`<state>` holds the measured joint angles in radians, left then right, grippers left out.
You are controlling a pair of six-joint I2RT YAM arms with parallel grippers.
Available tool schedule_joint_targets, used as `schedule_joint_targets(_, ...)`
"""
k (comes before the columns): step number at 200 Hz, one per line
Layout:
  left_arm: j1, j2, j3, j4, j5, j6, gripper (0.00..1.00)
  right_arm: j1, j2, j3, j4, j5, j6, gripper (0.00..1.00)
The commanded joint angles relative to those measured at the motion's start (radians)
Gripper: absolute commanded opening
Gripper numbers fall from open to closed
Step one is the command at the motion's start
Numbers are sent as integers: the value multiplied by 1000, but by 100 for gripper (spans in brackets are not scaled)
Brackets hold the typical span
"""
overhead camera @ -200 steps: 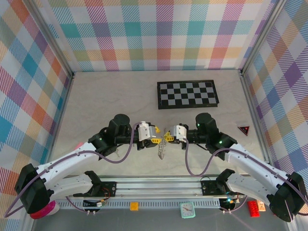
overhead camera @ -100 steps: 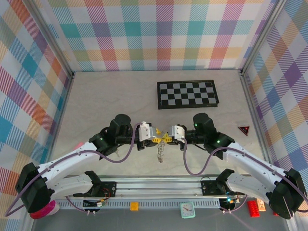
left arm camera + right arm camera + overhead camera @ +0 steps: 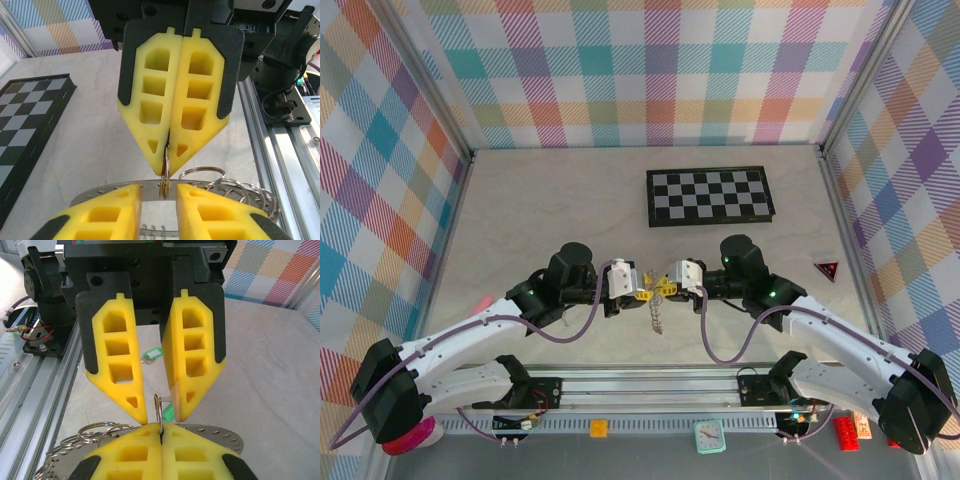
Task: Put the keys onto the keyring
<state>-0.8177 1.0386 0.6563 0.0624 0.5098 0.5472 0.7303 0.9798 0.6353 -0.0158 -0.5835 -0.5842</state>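
Right pincer (image 3: 667,285) slid inward, gripping keyring (image 3: 656,317), facing left pincer (image 3: 644,293) tip-to-tip.

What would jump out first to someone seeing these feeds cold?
The right fingers and left fingers meet tip to tip over the near middle of the table. The right pair is pinched shut on a small loop of the keyring, which dangles below; the left pair stands apart on either side of that loop. The checkerboard lies farther back.
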Motion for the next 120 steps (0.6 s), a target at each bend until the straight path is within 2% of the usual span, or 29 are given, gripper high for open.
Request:
schedule_joint_targets(1,-13,-6,-11,54,5,21,21,11,6,34,51,-42,12,0)
schedule_joint_targets(38,-12,-17,-11,48,6,25,16,15,12,34,50,-44,12,0)
schedule_joint_targets(64,-13,-16,-6,45,14,25,4,15,13,33,45,-41,10,0)
schedule_joint_targets(70,-14,-17,-4,46,16,27,2,16,10,31,42,-31,11,7)
schedule_joint_targets(80,-15,-18,-4,45,16,32,0,15,0,22,40,-10,6,23)
schedule_joint_targets(88,-15,-20,-4,43,8,38,0,15,-13,11,36,15,-2,30)
schedule_joint_targets(99,-18,-29,-9,39,-11,49,0,16,-37,0,5,58,-20,34)
schedule_joint_targets(120,-31,-50,-26,30,-45,103,0,16,-88,-26,-52,144,-38,35)
